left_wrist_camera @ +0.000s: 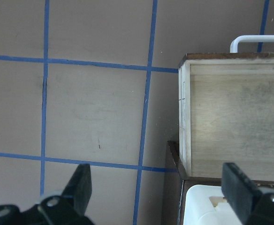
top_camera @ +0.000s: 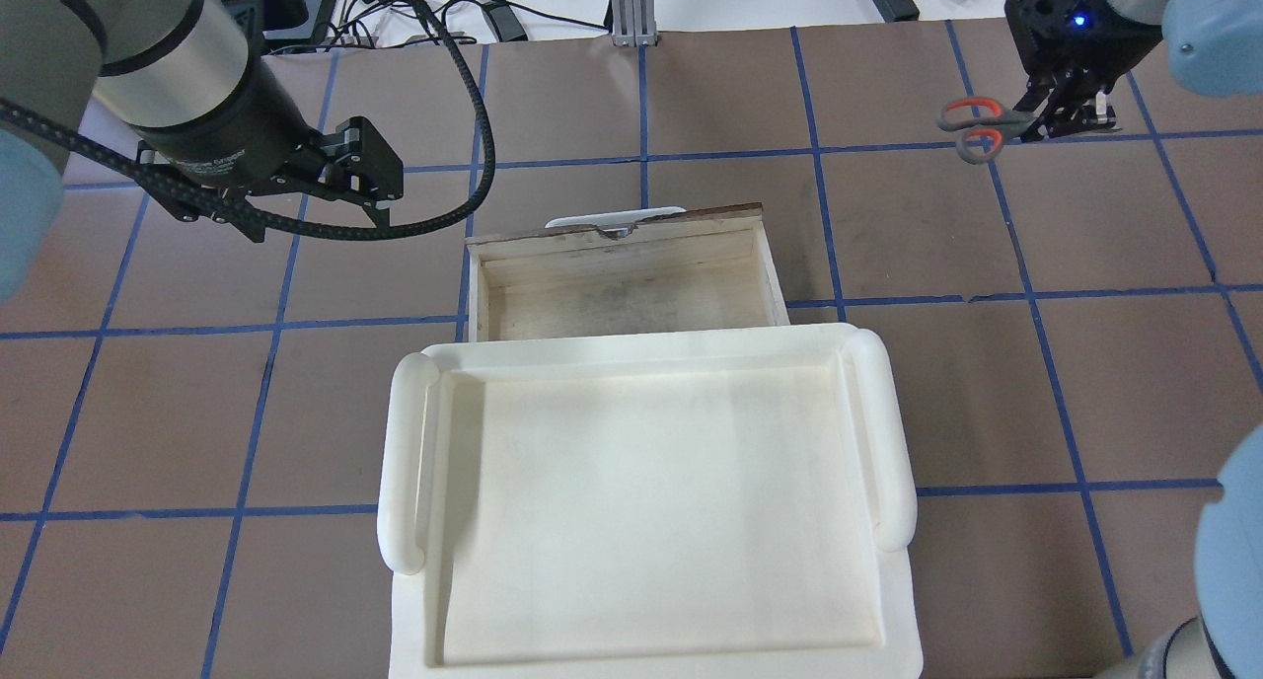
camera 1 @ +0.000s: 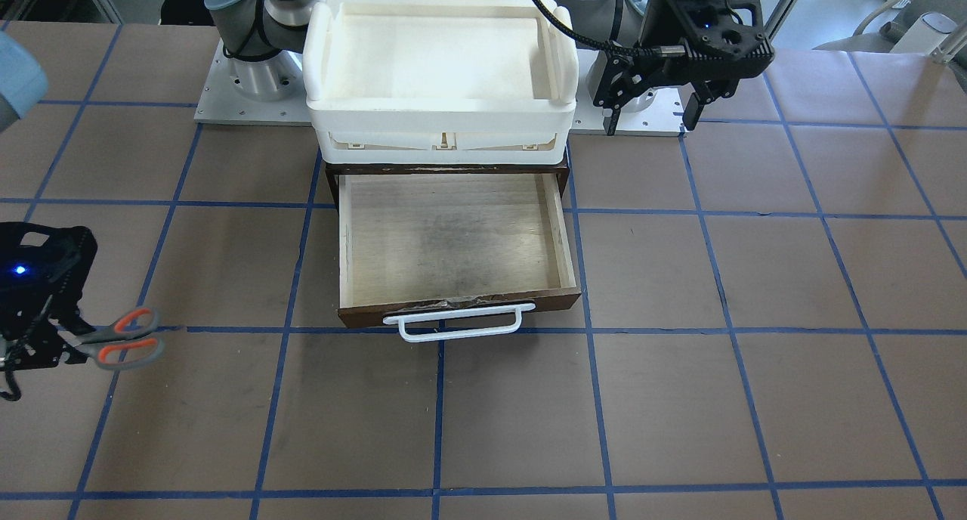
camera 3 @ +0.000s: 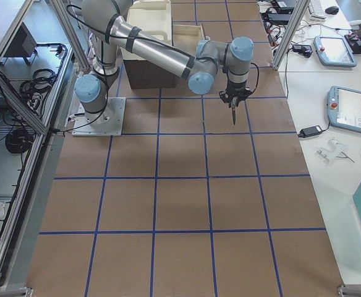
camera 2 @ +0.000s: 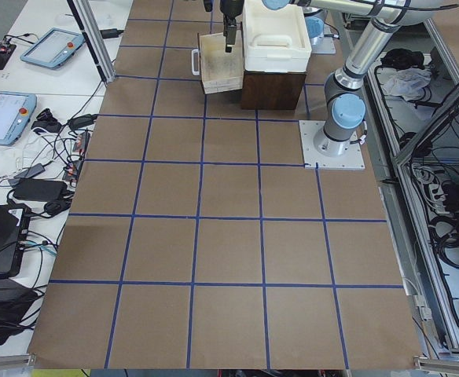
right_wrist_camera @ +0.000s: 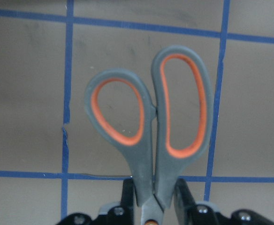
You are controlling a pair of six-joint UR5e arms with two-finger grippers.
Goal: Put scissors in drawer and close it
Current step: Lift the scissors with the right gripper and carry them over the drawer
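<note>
My right gripper (right_wrist_camera: 153, 204) is shut on the scissors (right_wrist_camera: 151, 122), gripping them at the blades so the grey, orange-lined handles stick out past the fingers. It holds them above the table, far to the side of the drawer (camera 1: 453, 240); the scissors (camera 1: 125, 338) also show in the overhead view (top_camera: 972, 126). The wooden drawer (top_camera: 622, 284) is pulled open and empty, with its white bar handle (camera 1: 453, 325) at the front. My left gripper (left_wrist_camera: 158, 187) is open and empty, hovering beside the drawer's back corner (camera 1: 653, 112).
A white plastic tray (camera 1: 438, 134) sits on top of the dark cabinet that houses the drawer and overhangs the drawer's rear. The brown table carries a blue tape grid. Both arm bases stand behind the cabinet.
</note>
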